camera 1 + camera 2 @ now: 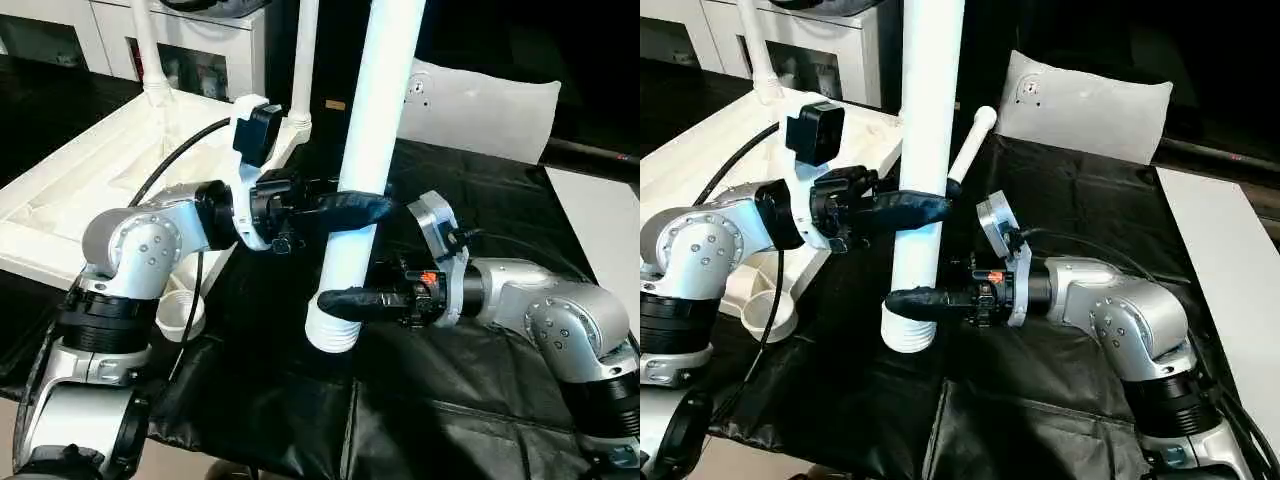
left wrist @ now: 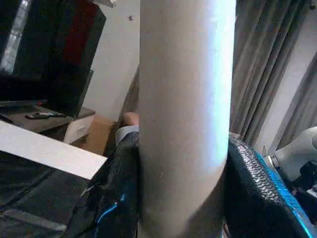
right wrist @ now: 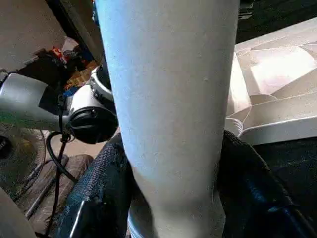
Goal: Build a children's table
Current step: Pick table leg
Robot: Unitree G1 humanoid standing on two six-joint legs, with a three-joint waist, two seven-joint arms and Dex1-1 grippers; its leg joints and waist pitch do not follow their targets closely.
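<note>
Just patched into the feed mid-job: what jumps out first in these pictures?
A thick white table leg stands upright in mid-scene, gripped by both claws: the left claw higher up, the right claw near its ribbed lower end above the black cloth. To the left lies the upturned white tabletop, with two legs already standing in its far corner sockets.

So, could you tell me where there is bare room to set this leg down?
Free: the black cloth in front of the right gripper. Crowded: around the held leg, where the left gripper also clamps, and beside the tabletop.
</note>
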